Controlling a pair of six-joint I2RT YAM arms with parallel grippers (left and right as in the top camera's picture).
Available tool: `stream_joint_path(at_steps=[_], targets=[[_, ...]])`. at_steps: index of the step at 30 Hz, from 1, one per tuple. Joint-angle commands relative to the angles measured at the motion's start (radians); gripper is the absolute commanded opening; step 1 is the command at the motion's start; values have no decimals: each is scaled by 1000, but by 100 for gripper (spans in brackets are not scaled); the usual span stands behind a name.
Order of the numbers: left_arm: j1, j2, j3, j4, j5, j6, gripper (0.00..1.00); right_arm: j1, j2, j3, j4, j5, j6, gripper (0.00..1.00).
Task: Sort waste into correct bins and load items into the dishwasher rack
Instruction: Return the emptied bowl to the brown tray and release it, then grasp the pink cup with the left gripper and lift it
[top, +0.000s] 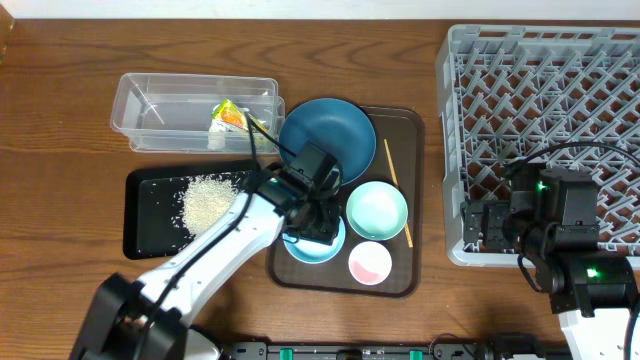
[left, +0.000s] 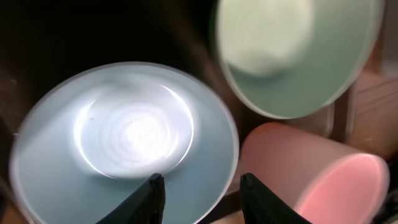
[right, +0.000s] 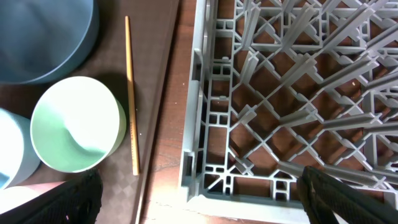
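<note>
The left gripper (left: 202, 200), jaws spread, moves above the pale blue bowl (left: 124, 137) on the brown tray (top: 410, 130), beside the pink cup (left: 323, 180) and green bowl (left: 292, 50). The step looks like grasping this bowl for the rack (top: 545, 100); next the jaws must come down, close on the rim and lift. The right gripper (right: 211, 202), also spread and empty, hovers at the rack's edge. Only the overhead view shows rice (top: 207, 200) on the black tray (top: 145, 235) and a wrapper (top: 230, 118) in the tub (top: 135, 130).
</note>
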Motion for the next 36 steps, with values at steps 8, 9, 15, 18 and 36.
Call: stream_joint_path(at_steps=[8,9,15,18,36], targets=[[-37,-106,42,-20,21,2,42,11,-1,19,3,-1,9,99],[-51,-101,36,-20,21,2,42,11,-1,19,3,-1,9,99],[-159,-49,26,-35,20,1,42,11,-1,19,3,-1,9,99],[-203,-12,26,-45,10,1,42,11,-1,19,3,-1,9,99],[-192,60,74,-63,11,-28,6,11,-1,19,2,0,9,99]])
